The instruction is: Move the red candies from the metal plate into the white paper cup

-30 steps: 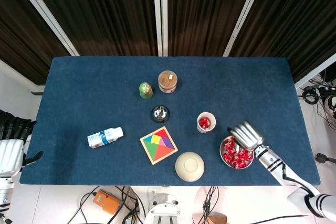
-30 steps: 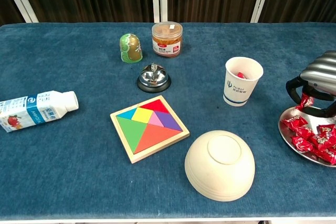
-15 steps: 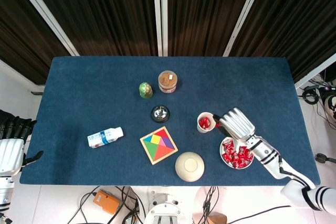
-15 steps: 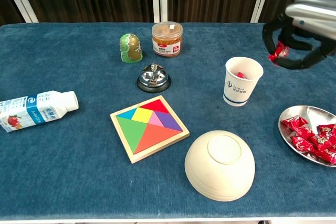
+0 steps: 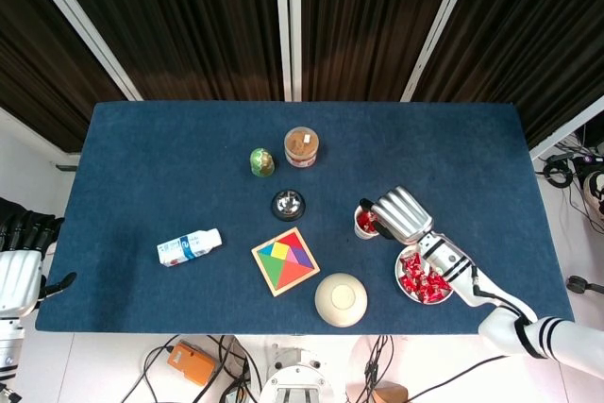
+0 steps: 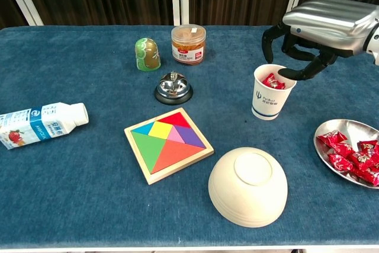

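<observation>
We see the white paper cup (image 6: 273, 92) standing upright on the blue table (image 5: 151, 167), with red candies (image 6: 272, 81) inside it up near the rim. The metal plate (image 6: 331, 130) lies near the cup toward the table's right edge and holds a heap of red wrapped candies (image 6: 350, 158). Our right hand (image 6: 320, 26) hangs just over the cup's mouth, fingers curled downward but apart, with nothing visibly between them. The chest view shows the dark fingertips (image 6: 283, 74) at the cup's rim; whether they touch it we cannot tell. From the head view the right hand (image 5: 400, 214) covers part of the cup, so only a sliver of cup and candy shows there, and that view alone shows our left hand (image 5: 21, 276) off the table's left edge; its fingers are held open. Around these sit an overturned cream bowl (image 6: 248, 186) just in front of the cup, a coloured tangram puzzle (image 6: 169, 144), a service bell (image 6: 173, 87), a green figurine (image 6: 147, 54), a clear jar (image 6: 188, 44) with brown contents, and a small milk bottle (image 6: 40, 124) lying on its side.
</observation>
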Available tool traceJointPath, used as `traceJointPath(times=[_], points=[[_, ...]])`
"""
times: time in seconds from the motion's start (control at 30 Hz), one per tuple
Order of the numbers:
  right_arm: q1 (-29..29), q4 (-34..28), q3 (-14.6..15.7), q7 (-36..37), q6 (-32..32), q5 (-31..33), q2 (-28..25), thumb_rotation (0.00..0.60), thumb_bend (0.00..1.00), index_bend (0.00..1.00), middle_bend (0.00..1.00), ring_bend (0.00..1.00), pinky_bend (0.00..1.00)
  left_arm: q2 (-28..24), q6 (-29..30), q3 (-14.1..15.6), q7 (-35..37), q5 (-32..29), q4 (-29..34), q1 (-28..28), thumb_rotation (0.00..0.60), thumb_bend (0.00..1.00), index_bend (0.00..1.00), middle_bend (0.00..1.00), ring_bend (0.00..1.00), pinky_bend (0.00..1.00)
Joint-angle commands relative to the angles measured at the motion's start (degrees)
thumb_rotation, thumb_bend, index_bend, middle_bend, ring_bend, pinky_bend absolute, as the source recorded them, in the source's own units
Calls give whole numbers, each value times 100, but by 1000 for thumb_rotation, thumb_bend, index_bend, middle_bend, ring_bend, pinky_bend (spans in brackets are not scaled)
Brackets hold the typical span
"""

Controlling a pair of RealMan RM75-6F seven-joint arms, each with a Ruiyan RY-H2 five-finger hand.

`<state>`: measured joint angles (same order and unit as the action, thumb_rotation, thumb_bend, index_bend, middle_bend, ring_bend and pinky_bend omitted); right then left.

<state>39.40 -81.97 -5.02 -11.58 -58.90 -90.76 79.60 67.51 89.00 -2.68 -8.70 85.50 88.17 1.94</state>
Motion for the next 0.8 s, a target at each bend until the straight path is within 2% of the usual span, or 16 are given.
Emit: traceJointPath(times=[0.03,0.13,0.23,0.37,0.47,0.57,0.8], points=[[-4,14,25,-16,-1,9,6,600,519,427,931,1000,1000,5,-9,-2,0,4,-4,9,600,0,171,154,39,0],[-71,-47,50,32,-181,-59,-59,600,500,387,931,1000,1000,11,-10,-4,5,9,-9,14,600,0,171,154,38,0],[-256,-139,158,200,-583,-280,-267,600,489,396,931,1000,1000,9,-9,1,21,6,-25,9,600,0,171,153,38,0],[-590,-222,554,271,-890,-566,-660,600,472,458,931,1000,1000,16,-12,-6,57,-10,-47,8,600,0,171,154,38,0],[-801,-211,877,201,-850,-642,-824,600,458,474,931,1000,1000,33,-7,-7,68,17,-60,20,600,0,171,154,38,0],[-940,-87,1067,123,-717,-599,-828,600,442,486,931,1000,1000,52,-9,3,67,49,-65,30,600,0,171,154,38,0],[-1014,323,1133,157,-490,-512,-563,600,442,507,931,1000,1000,54,52,16,66,87,-52,7,600,0,171,154,38,0]])
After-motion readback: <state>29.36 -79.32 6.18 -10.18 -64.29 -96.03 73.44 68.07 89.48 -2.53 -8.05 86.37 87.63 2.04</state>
